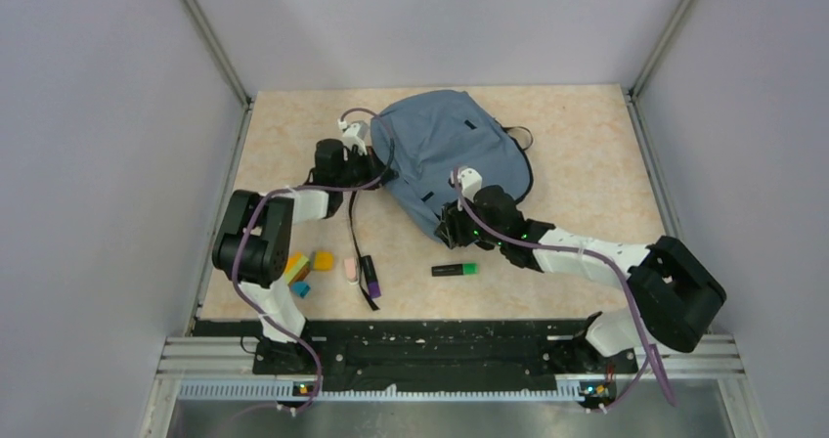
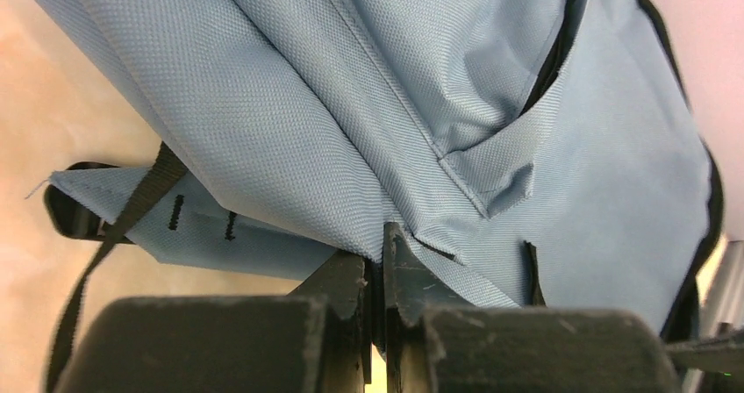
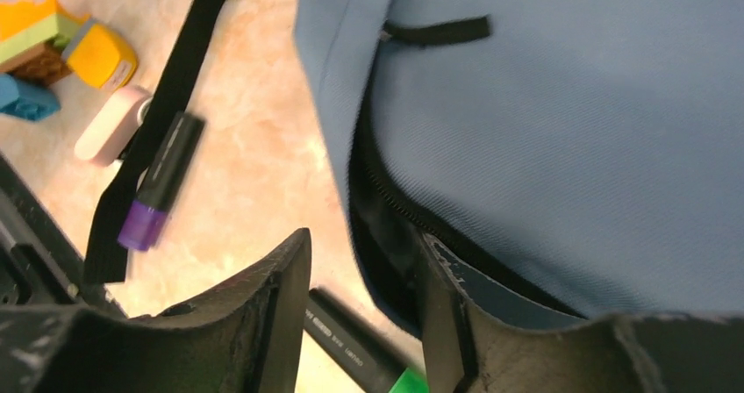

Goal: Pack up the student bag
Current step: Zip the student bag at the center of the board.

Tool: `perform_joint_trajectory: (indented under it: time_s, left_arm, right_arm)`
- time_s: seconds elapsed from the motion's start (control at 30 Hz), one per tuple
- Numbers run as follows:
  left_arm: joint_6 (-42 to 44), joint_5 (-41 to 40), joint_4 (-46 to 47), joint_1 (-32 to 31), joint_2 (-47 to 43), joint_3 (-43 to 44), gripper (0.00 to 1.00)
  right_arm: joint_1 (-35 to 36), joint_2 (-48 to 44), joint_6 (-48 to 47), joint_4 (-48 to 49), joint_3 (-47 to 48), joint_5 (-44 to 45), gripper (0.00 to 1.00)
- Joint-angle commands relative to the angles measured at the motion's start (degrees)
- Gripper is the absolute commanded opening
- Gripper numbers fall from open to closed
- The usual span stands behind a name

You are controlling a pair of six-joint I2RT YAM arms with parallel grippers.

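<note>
Lying on the far middle of the table, the blue bag is raised at its left edge, its black strap trailing toward the near side. The left pincer sits at the bag's left edge, its fingers pressed together on a fold of the blue cloth. The right pincer is at the bag's near edge, partly open, with one finger against the lip of the open zipper and the other over bare table. A green marker lies just on its near side. Farther left, a purple marker lies against the strap, with a pink eraser beside it and a few coloured blocks beyond.
</note>
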Motion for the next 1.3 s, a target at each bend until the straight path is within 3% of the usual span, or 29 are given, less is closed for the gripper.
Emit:
perform_joint_trajectory:
  time_s: [0.0, 0.17, 0.3, 0.4, 0.43, 0.57, 0.77, 0.83, 1.0, 1.07, 1.27]
  left_arm:
    - [10.5, -3.96, -7.22, 0.27, 0.64, 8.92, 0.0]
    - [10.81, -6.59, -10.64, 1.54, 3.47, 13.79, 0.1]
    - [9.62, -7.31, -12.4, 1.62, 3.89, 15.57, 0.41]
    - [7.77, -8.65, -12.38, 1.64, 1.83, 14.03, 0.71]
    - [6.94, -9.39, -12.52, 1.62, 0.87, 13.31, 0.75]
    - [2.58, -11.52, -12.49, 1.62, -3.21, 10.27, 0.78]
    - [-1.23, -11.82, -11.99, 1.62, -9.79, 5.22, 0.79]
    - [-1.6, -11.52, -12.67, 1.62, -11.59, 4.12, 0.8]
    - [-3.64, -9.32, -13.85, 1.54, -14.68, 1.71, 0.8]
    - [-4.56, -8.36, -13.31, 1.53, -15.43, 0.41, 0.8]
    - [-4.27, -9.3, -15.69, 1.35, -15.61, -2.15, 0.8]
  right_arm:
    - [0.8, -0.35, -2.46, 1.84, 2.71, -8.4, 0.48]
    - [0.8, -5.46, -3.06, -2.56, 4.39, -6.31, 0.63]
    - [0.72, -6.82, -9.2, -6.09, 6.82, -0.56, 0.71]
    - [0.48, -6.05, -14.6, -6.33, 7.82, 5.06, 0.76]
    - [0.2, -5.39, -16.57, -5.38, 7.59, 5.69, 0.79]
    - [-0.36, -0.25, -24.57, -4.0, 8.23, 5.06, 0.82]
    - [-0.34, 6.61, -28.49, -0.31, 7.59, 1.76, 0.8]
    - [-0.26, 8.32, -28.22, 1.43, 6.97, 2.45, 0.74]
    - [1.34, 10.93, -28.07, 3.15, 6.67, 3.71, 0.2]
    - [3.13, 11.39, -27.99, 2.44, 7.19, 3.37, 0.03]
    - [9.21, 12.77, -25.23, 2.13, 7.37, 1.79, 0.0]
